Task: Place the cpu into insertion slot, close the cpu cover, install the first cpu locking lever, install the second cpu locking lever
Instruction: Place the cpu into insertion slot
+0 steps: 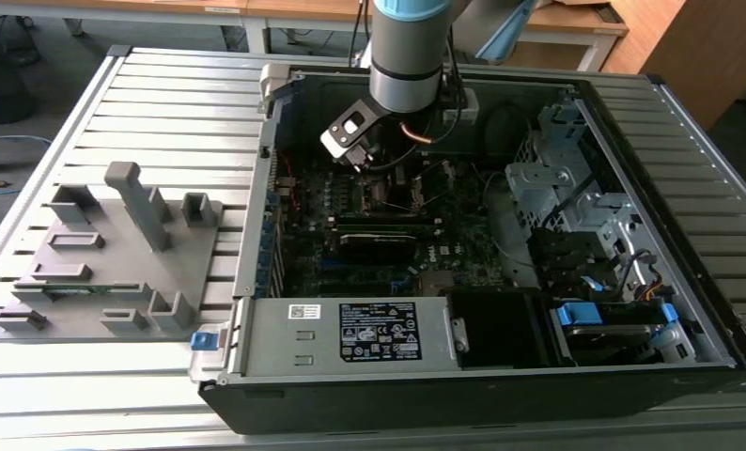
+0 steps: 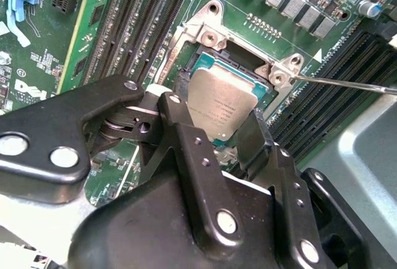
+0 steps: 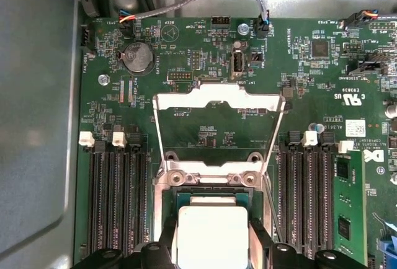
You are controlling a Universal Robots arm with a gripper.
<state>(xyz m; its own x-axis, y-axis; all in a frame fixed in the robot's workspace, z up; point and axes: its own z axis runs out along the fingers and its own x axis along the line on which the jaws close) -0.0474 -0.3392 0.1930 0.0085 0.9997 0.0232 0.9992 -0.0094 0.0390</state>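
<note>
Two fingers of the gripper [image 2: 217, 123] are closed on opposite edges of the chip [image 2: 221, 98], which is held over the socket [image 2: 239, 64]. It is judged light, stiff and fragile underneath, so only its edges should be gripped.

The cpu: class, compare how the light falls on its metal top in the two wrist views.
In the first wrist view the cpu glares almost white; in the second wrist view its top reads even dull grey, without glare.
</note>
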